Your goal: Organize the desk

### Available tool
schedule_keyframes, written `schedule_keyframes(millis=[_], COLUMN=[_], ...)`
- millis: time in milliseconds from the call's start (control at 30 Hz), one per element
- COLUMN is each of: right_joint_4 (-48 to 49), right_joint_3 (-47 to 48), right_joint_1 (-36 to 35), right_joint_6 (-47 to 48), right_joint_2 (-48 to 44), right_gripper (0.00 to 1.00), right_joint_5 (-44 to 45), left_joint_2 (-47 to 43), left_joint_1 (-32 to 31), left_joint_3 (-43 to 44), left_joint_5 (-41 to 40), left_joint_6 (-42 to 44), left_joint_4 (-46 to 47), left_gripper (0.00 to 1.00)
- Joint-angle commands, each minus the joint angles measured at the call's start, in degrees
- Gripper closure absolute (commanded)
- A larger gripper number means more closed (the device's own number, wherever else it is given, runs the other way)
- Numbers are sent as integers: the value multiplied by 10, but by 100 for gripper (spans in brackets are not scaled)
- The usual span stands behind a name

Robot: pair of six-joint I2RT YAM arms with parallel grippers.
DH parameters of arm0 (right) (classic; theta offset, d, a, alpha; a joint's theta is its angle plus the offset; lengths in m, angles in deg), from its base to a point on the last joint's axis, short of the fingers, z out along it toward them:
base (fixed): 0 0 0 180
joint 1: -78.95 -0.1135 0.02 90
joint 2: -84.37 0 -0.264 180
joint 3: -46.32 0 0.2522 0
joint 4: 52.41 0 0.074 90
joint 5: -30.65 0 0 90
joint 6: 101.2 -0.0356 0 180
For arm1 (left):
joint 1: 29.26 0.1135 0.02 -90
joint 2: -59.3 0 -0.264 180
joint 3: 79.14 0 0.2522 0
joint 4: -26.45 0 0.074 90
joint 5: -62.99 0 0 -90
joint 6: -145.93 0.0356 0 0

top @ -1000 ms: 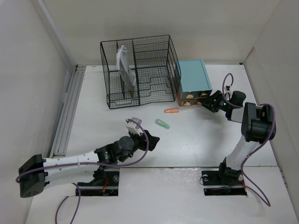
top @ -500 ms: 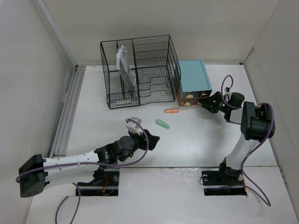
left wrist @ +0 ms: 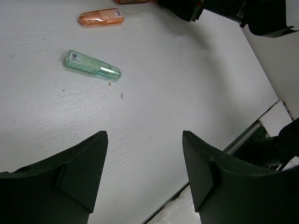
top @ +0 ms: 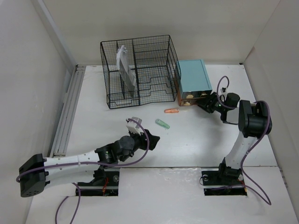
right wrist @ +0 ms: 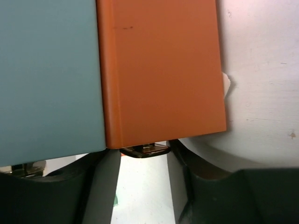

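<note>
- Left arm: lies low and stretched from its base at the near left, reaching right over the near middle of the desk [top: 201, 140]. The left gripper [left wrist: 145, 140] hangs above bare tabletop, with its jaws apart and nothing between them.
- Right arm: rises from its base at the near right, bends at the elbow and reaches far and left. The right gripper [top: 207, 103] sits at the drawer front of the teal box [top: 192, 74].
- Right wrist view: the fingers [right wrist: 105, 186] stand on either side of a small dark knob [right wrist: 145, 150] at the edge of an orange-brown drawer [right wrist: 159, 70]. Whether they press on it cannot be told.
- Count: one black wire-mesh rack [top: 140, 70] at the far middle, with one pale sheet-like item [top: 124, 63] upright in its left compartment.
- Count: one teal box, just beside the rack on its right.
- Count: one orange stick [left wrist: 101, 17] and one green translucent stick [left wrist: 92, 65], lying flat and apart from each other in front of the rack and box.
- Surface: the desk is white and matte, fills the floor of the scene and carries everything listed.
- Room: white walls [top: 28, 70] stand along the left, far and right edges, and a pale rail [top: 67, 112] runs along the left edge.
</note>
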State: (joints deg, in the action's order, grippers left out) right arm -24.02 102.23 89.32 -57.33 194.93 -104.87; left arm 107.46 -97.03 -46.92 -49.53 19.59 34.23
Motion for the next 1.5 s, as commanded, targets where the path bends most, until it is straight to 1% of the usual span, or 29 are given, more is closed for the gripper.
schedule_keyframes(millis=[0, 133, 233, 300, 500, 633, 667, 800, 933, 1167, 1233, 1333, 1400, 1467], right_joint_4=[70, 75, 75, 80, 80, 80, 80, 74, 58, 1, -28, -93, -114, -172], right_joint_3=[-7, -13, -13, -13, -23, -23, -23, -29, -41, -73, -80, -91, -91, -86], right_joint_1=[-2, -2, -2, 4, 15, 20, 20, 20, 20, 32, 38, 43, 43, 43], right_joint_6=[-5, -5, -10, -10, -15, -15, -10, 6, 28, 82, 111, 151, 175, 202], right_joint_2=[1, -10, -11, -11, -11, -11, -11, -11, -22, -67, -78, -99, -108, -115], right_gripper=[53, 53, 46, 44, 44, 57, 63, 70, 71, 71, 71, 68, 68, 68], right_joint_5=[6, 11, 11, 11, 6, 1, 1, -5, -18, -48, -48, -63, -63, -69], left_joint_2=[-3, -3, -3, -3, -3, -3, -3, -3, -3, -20, -20, -20, -15, -15], left_joint_1=[0, 0, 0, 0, 0, 0, 0, 0, 0, 0, 0, 0, 0, 0], left_joint_3=[18, 18, 18, 18, 18, 24, 24, 24, 24, 12, 12, 12, 12, 12], left_joint_5=[-1, -1, -1, -1, -1, 5, 5, 5, 5, 5, 10, 10, 10, 15], left_joint_6=[2, 2, 2, 2, 2, 2, 2, 2, 2, -3, -8, -8, -8, -8], left_joint_4=[17, 22, 22, 22, 22, 22, 22, 22, 22, 22, 22, 22, 27, 27], left_gripper=[38, 38, 38, 38, 38, 38, 38, 38, 38, 38, 38, 38, 38, 38])
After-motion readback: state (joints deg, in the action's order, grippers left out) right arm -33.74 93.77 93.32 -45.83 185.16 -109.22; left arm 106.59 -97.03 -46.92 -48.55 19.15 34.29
